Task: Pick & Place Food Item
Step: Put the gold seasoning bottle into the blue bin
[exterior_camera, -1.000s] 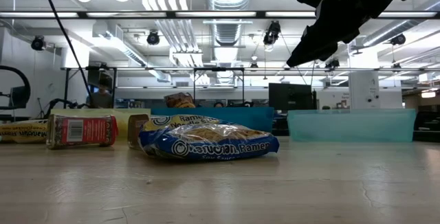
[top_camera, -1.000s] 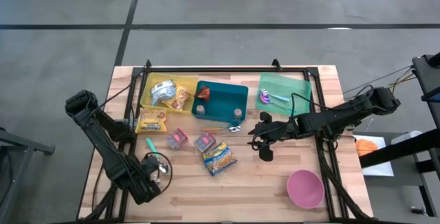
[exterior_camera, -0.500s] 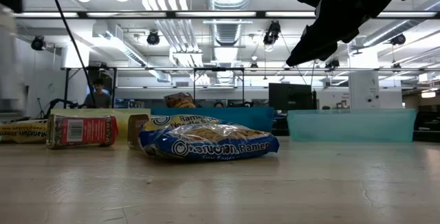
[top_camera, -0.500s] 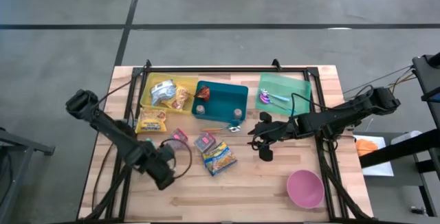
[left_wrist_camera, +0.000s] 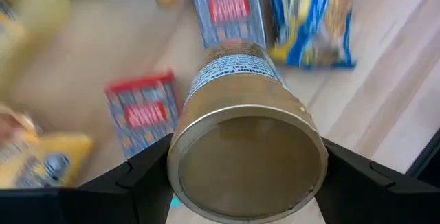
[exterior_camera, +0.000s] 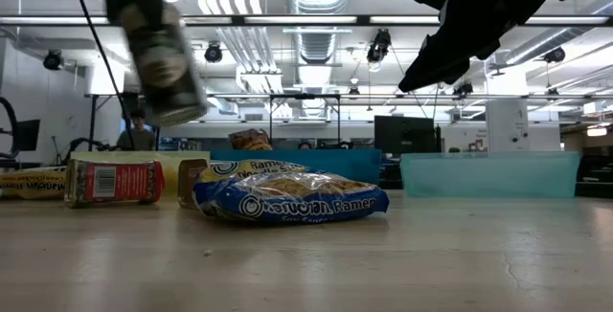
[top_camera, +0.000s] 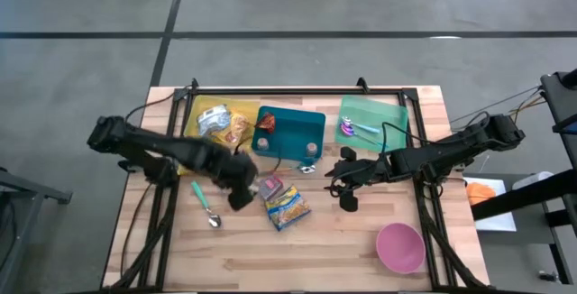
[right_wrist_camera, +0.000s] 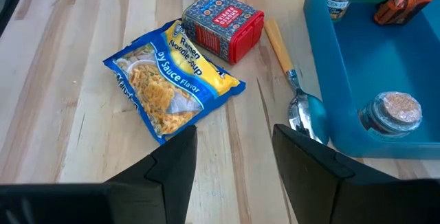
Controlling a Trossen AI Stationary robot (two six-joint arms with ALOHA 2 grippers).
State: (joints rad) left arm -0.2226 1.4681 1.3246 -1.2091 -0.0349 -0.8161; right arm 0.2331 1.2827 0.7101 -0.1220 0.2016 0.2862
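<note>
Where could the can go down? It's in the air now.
Bare wood: the near strip between the spoon and the pink bowl, below the ramen. Crowded: the middle around the red boxes and the teal bin.

Overhead and table-level cameras plus both wrist views (close, looking down) share the ramen packet (top_camera: 288, 206).

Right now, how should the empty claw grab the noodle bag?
From straight above, across its narrow width near the middle. The ramen bag lies flat on the table, long and puffy, with bare wood along only the near long edge for a finger. The red box sits against the far long edge, so take care with the finger on that side. The right gripper hangs open nearby; the left gripper already holds a can.
</note>
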